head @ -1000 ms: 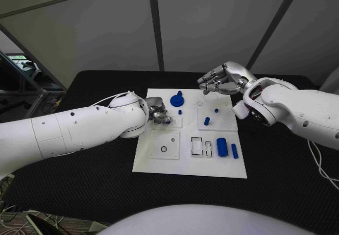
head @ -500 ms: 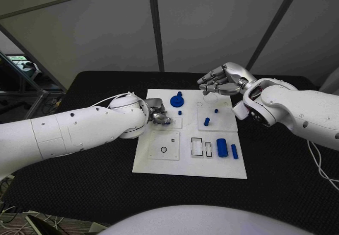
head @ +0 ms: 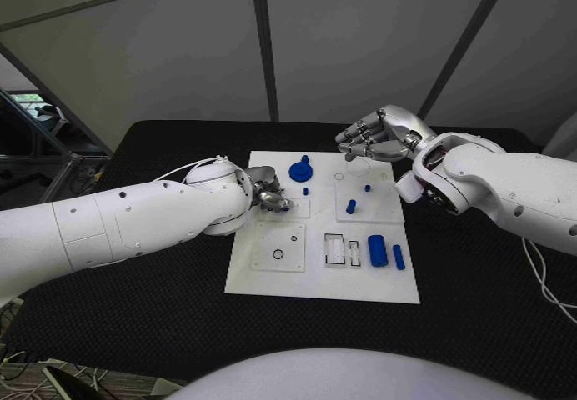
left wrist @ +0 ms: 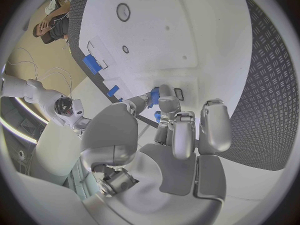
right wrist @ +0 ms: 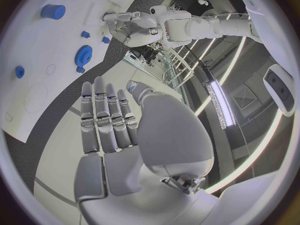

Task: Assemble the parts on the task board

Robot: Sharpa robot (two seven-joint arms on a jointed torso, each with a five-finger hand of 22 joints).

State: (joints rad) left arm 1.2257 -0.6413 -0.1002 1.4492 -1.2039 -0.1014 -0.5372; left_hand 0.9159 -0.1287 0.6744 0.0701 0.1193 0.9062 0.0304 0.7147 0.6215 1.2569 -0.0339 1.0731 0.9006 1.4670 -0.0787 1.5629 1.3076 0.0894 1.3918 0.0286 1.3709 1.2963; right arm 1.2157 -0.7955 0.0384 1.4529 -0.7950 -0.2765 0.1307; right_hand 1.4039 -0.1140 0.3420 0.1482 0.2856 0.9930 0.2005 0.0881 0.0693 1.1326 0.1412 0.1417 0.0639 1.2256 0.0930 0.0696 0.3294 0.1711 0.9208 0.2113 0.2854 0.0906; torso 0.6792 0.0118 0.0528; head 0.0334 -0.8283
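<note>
- Left hand (left wrist: 178, 135): fingers pinching a small blue plastic peg (left wrist: 154, 96) just above the white task board's (head: 318, 279) left-centre.
- Right hand (head: 383, 137): fingers loosely curled, holding nothing, over far right corner.
- Blue toothed gear (head: 301, 172): seated, far side.
- Step, judged: inserting the peg; next calls for lining it up with its hole.

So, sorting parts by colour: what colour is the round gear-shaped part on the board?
Blue; the round gear-shaped part shows best in the right wrist view.
</note>
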